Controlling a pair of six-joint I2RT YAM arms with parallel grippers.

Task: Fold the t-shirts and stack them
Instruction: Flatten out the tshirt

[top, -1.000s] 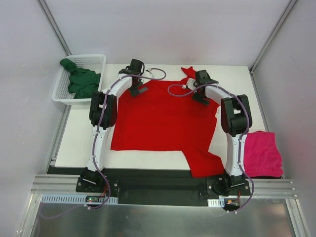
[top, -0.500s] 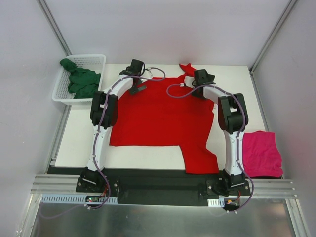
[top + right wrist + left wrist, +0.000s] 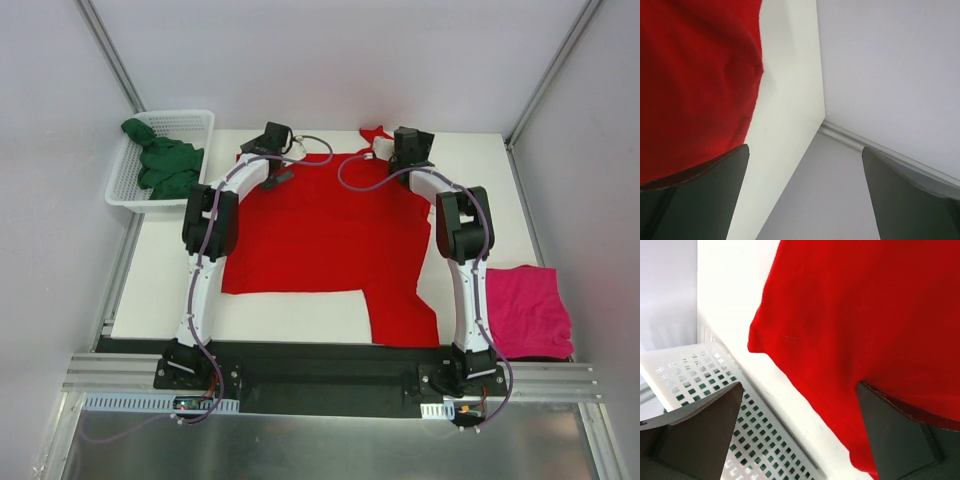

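Observation:
The bright red t-shirt lies spread flat over the middle of the table, one sleeve reaching toward the near edge. My left gripper hovers open over its far left corner; the left wrist view shows the red cloth under the right finger, with nothing between the fingers of the gripper. My right gripper is open at the shirt's far right corner, with red cloth by its left finger. The magenta-pink t-shirt lies at the right. The dark green t-shirt sits in the basket.
The white mesh basket stands off the table's far left corner and shows in the left wrist view under the left finger. The table's far edge and the grey wall are right ahead of the right gripper.
Both arms have reached farther toward the back edge. The red t-shirt has slid away from the near edge with them and lies flatter; its near sleeve has pulled back to the table's edge.

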